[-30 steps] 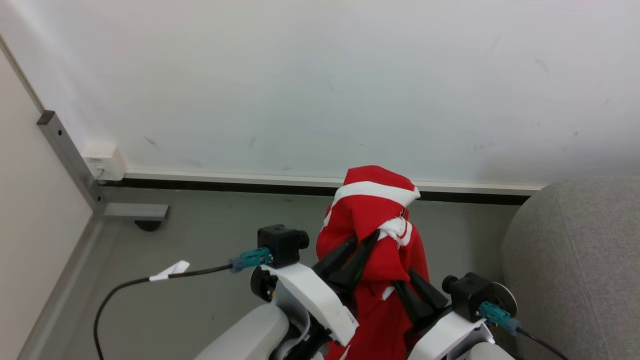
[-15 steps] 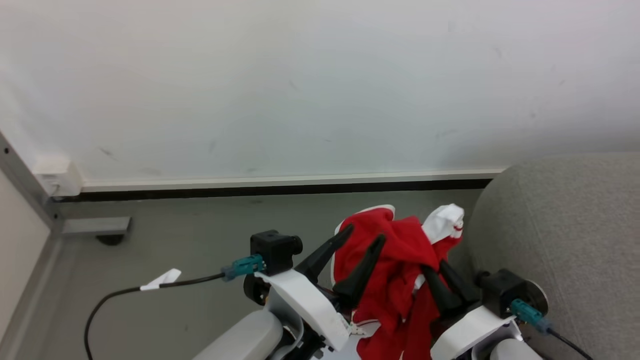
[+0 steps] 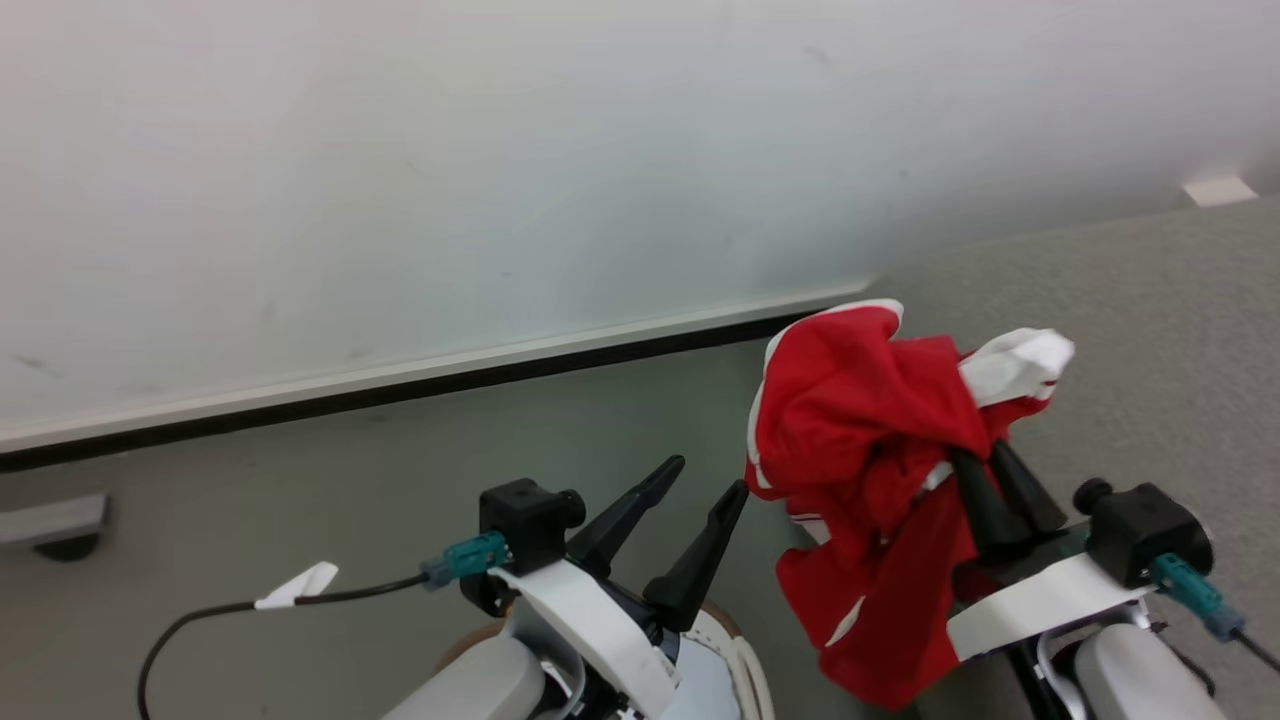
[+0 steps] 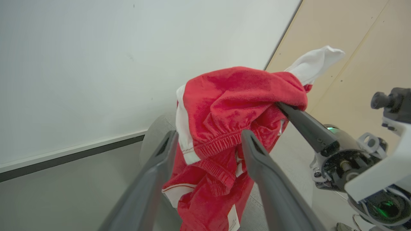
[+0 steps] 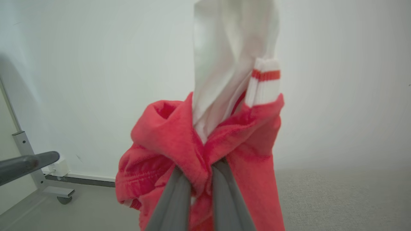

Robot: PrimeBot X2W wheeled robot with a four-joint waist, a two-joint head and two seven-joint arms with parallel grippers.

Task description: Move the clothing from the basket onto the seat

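The red clothing (image 3: 860,400) with white trim hangs bunched in the air at the sofa's left edge, held by my right gripper (image 3: 985,465), which is shut on it. From the right wrist the fingers pinch a red fold (image 5: 167,134) with a white panel standing above. My left gripper (image 3: 708,475) stands open and empty, a little left of the garment; in its own view the clothing (image 4: 231,96) hangs beyond its spread fingers (image 4: 167,150). The grey seat (image 3: 1150,330) lies at the right. A piece of the basket's rim (image 3: 742,655) shows under my left arm.
A white wall with a dark skirting strip runs behind the grey floor (image 3: 400,460). A metal frame foot (image 3: 50,520) stands at the far left. A black cable with a white tag (image 3: 295,585) trails from my left wrist.
The camera has swung right, bringing more of the sofa into view. My left gripper has let go of the clothing and opened; my right gripper has carried it right, toward the sofa.
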